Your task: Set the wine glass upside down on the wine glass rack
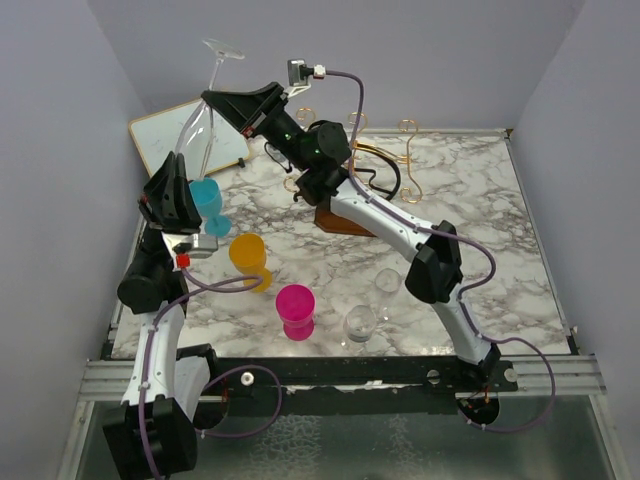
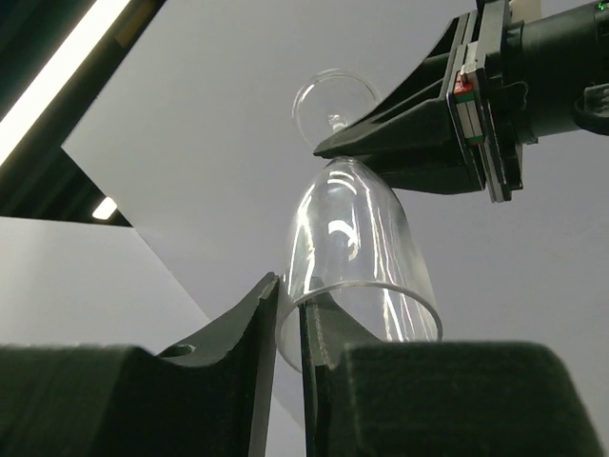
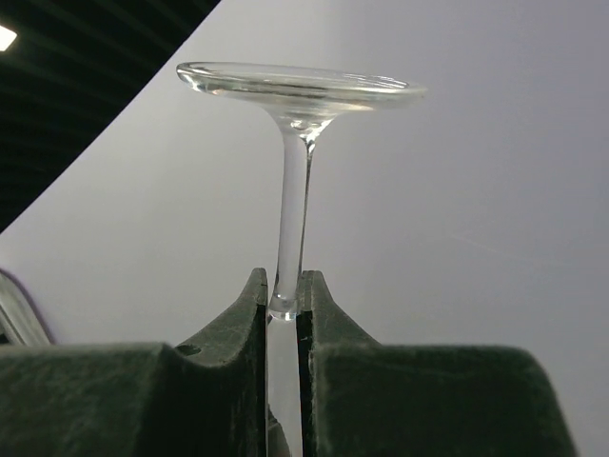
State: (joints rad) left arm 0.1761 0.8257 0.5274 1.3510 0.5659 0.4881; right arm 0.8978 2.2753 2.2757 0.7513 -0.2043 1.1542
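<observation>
Right wrist view shows the right gripper (image 3: 283,288) clamping the wine glass (image 3: 291,190) stem; left wrist view, the left gripper (image 2: 290,300) pinching its rim

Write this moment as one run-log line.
left gripper: shut on wine glass rim | right gripper: shut on its stem | glass: inverted, airborne, not on wine glass rack

The left arm rises from its base, elbow bent, its claw (image 1: 183,166) pointing up and pinched on the rim of the wine glass (image 1: 197,128). The right arm stretches across to the far left, its claw (image 1: 209,97) clamped tight on the stem.
</observation>
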